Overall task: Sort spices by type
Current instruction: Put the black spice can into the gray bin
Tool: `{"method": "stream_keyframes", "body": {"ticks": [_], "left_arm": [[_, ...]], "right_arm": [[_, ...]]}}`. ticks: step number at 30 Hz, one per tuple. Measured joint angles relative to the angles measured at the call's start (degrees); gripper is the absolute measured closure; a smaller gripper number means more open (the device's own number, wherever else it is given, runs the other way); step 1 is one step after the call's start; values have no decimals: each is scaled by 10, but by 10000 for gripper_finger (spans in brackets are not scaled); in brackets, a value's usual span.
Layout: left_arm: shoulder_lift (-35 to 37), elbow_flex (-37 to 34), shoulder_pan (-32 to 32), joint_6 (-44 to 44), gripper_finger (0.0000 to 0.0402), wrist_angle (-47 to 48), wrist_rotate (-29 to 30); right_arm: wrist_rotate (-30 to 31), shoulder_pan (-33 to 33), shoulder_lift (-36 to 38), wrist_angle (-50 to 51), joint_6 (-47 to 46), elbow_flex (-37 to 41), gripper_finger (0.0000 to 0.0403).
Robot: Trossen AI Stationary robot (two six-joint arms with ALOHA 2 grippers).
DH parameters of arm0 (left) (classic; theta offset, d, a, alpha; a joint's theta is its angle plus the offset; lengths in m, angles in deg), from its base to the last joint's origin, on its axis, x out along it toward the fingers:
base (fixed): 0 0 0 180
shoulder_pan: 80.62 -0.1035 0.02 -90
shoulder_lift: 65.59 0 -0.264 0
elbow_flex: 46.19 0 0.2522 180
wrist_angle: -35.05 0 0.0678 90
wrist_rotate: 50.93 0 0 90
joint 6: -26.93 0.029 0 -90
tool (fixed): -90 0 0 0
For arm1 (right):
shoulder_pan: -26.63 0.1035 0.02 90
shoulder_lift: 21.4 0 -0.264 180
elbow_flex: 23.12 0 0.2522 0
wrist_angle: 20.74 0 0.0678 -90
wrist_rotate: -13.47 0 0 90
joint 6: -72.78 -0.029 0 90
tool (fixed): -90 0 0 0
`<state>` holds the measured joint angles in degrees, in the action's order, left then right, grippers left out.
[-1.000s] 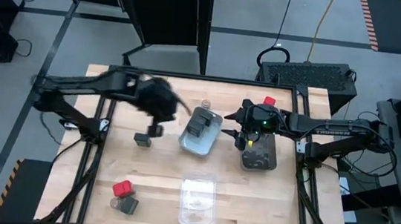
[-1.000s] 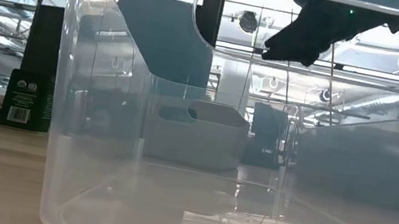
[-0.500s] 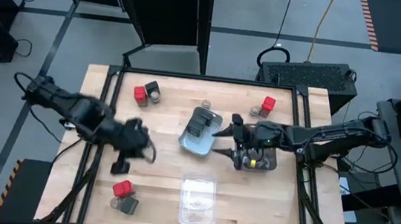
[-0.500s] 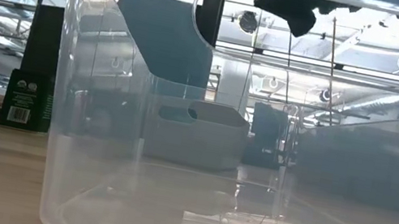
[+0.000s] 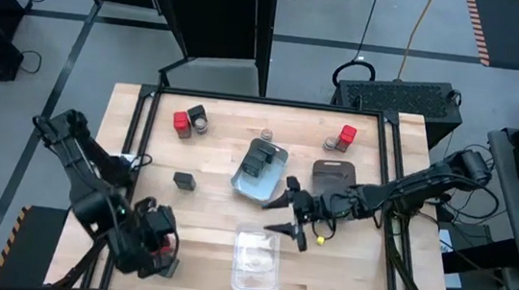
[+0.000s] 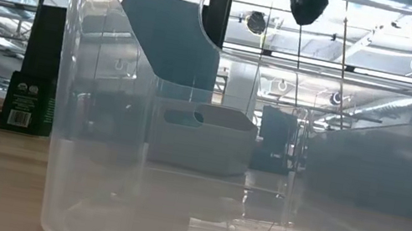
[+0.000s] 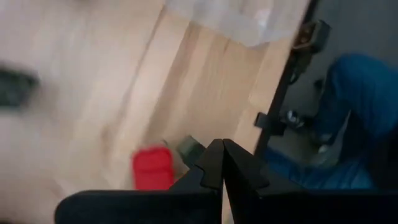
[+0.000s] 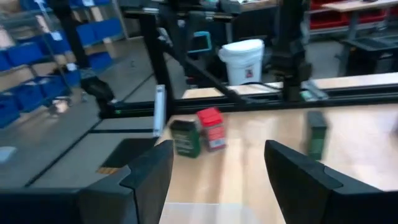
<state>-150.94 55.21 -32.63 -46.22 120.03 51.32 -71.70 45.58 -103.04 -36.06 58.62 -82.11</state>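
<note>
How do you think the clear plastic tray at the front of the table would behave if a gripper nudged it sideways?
The clear plastic tray looks thin-walled and nearly empty, so it is probably light and would slide readily on the smooth wooden table. Its low, wide, flat-bottomed shape suggests it would skid rather than tip. The walls may flex somewhat if pinched.

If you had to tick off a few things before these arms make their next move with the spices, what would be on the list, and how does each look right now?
1. Left gripper shut and empty: ok.
2. Right gripper open, holding nothing: ok.
3. Red block and dark block standing free on the table: ok.
4. All spices sorted: not ok, several still lie loose.
5. Clear tray near the front edge holds the right kind: cannot tell.
</note>
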Motion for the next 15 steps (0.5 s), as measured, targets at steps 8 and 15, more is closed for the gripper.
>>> {"method": "stream_keyframes", "body": {"ticks": [8, 15], "left_arm": [[-84, 0, 25, -163, 389, -4, -109], [-139, 0, 17, -151, 368, 0, -164]], "right_arm": [[15, 38, -43, -33, -2, 0, 165], [13, 47, -46, -38, -12, 0, 165]]}}
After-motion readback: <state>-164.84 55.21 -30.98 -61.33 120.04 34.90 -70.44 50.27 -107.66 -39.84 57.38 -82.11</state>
